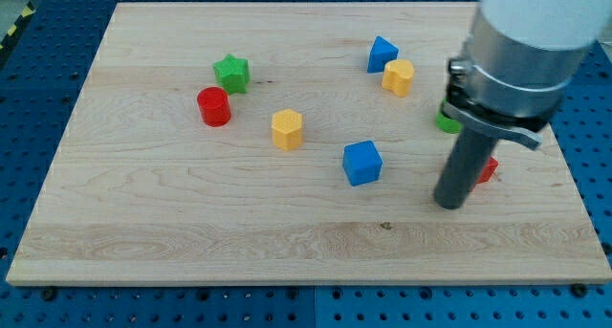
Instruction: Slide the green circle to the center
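Observation:
The green circle (446, 120) is at the view's right, mostly hidden behind my arm; only a green sliver shows. My tip (449, 203) rests on the board below it, a short way toward the view's bottom. A red block (488, 169), partly hidden by the rod, sits just right of the rod. A blue cube (362, 163) lies left of my tip near the board's middle.
A green star (231, 73) and a red cylinder (214, 107) sit at the upper left. A yellow hexagon (286, 129) lies left of centre. A blue block (382, 54) and a yellow block (398, 76) sit near the top. The wooden board (191, 223) ends near the arm's right.

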Controlling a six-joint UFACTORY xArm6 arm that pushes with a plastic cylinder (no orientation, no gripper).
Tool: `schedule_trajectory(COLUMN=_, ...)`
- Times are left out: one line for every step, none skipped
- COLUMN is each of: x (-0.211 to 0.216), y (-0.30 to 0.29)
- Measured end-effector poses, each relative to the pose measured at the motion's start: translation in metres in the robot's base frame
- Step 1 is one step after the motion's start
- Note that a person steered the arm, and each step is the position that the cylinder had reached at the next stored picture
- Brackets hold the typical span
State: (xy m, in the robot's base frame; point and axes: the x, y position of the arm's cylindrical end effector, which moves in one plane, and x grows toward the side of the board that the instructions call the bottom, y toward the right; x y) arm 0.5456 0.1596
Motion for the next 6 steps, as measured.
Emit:
schedule_trajectory(x=0.002, y=0.031)
schedule_trajectory(x=-0.001, y=0.054)
schedule_trajectory(x=-0.024, y=0.061)
schedule_trajectory(x=-0.062, y=0.061)
schedule_trajectory(x=-0.096, y=0.061)
schedule_trajectory(x=-0.096, y=0.061)
